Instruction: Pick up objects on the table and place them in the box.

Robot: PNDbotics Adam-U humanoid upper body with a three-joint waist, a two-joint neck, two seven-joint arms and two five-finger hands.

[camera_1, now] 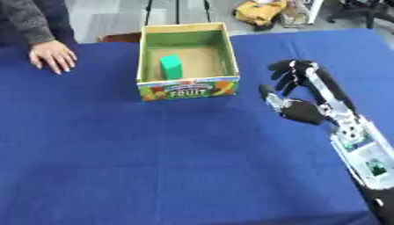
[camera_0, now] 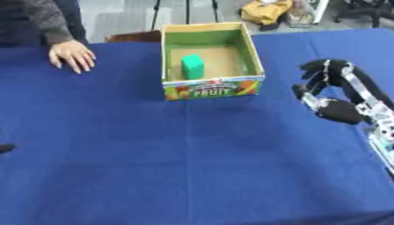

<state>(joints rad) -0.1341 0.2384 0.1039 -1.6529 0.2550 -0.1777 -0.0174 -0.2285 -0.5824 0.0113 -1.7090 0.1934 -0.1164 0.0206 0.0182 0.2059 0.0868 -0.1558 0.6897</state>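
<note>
1. Desk (camera_0: 192,167): blue cloth cover, smooth w/ faint creases; grey floor behind it, a yellow bundle (camera_0: 265,11) lying there.
2. Box (camera_0: 212,88): open-top cardboard, green inner walls, brown bottom, "FRUIT" print on front; sits at far-centre of desk.
3. Green block (camera_0: 192,66): rectangular, upright inside box, left of middle.
4. Right hand (camera_1: 296,94): black w/ silver joints, right of box, apart from it; fingers half curled, holding nothing.
5. Left hand (camera_0: 5,148): only a dark tip at left edge; fingers' state can't be told.
6. Person's hand (camera_0: 73,55) flat on desk, far left.
</note>
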